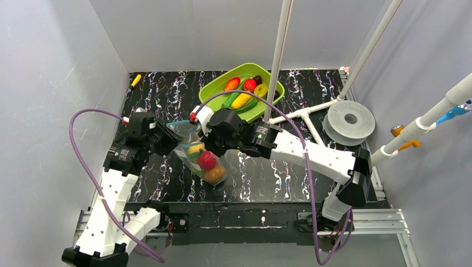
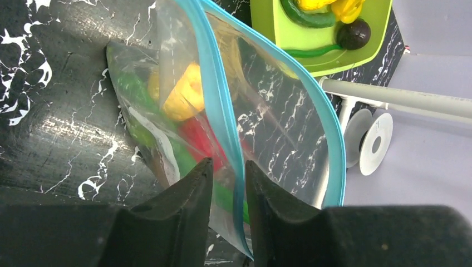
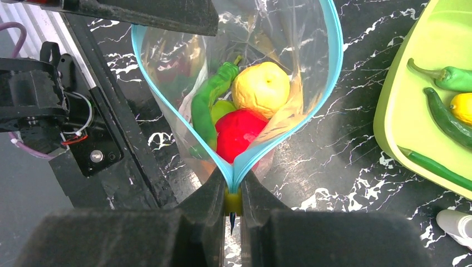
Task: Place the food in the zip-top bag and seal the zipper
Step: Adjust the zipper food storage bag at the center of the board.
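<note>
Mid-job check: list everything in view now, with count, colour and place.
zip-top bag: one, clear, table centre, mouth open.
zipper: one, blue-teal, bag's mouth, unsealed.
food in bag: at least four; yellow, red, green, orange.
food in tray: several; green, yellow, red, orange, dark brown.
tray: one, lime green, far side.
spool: one, grey, table's right edge.
small yellow object: one, far-left corner.
pipe frame: one, white, right side.
table: one, black marbled.
left gripper: jaws parted around the bag's rim.
right gripper: shut on the zipper's end.
</note>
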